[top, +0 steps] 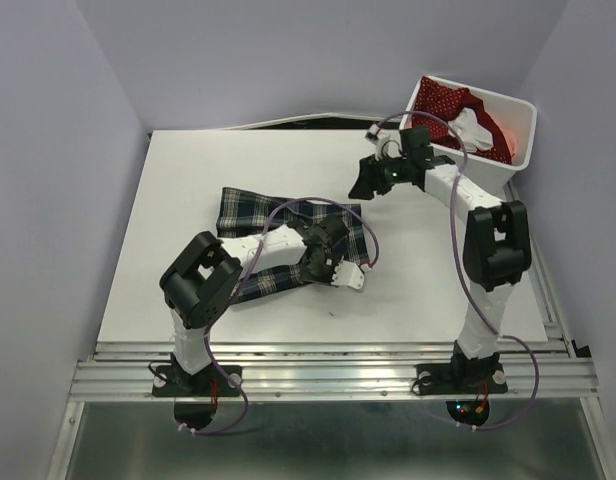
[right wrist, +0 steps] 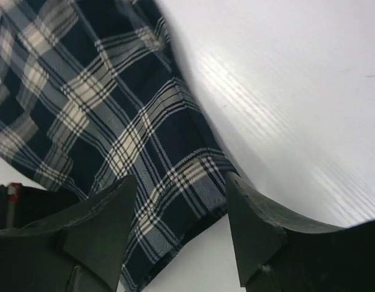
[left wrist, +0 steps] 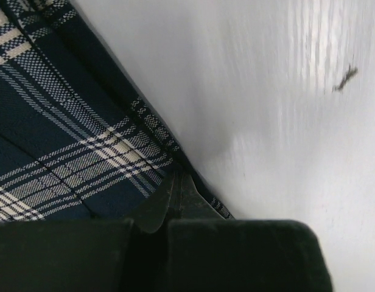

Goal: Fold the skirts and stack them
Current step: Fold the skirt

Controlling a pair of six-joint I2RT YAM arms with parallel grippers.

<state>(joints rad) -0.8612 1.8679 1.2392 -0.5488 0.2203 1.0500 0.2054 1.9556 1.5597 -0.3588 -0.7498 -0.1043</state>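
The plaid navy skirt [top: 256,214] lies spread across the middle of the white table. My left gripper [top: 323,248] is down on its right part and shut on the skirt's edge [left wrist: 157,137], with the fingertips [left wrist: 175,185] pinching the hem where cloth meets table. My right gripper [top: 364,184] hovers open and empty just beyond the skirt's far right corner. In the right wrist view the skirt's corner [right wrist: 114,121] lies below and between the spread fingers [right wrist: 108,213]. The red dotted skirt [top: 446,103] lies bunched in the white bin.
The white plastic bin [top: 523,130] stands at the far right corner of the table [top: 188,170]. A small dark mark [left wrist: 346,78] is on the table surface near the left gripper. Grey walls close in the left and back.
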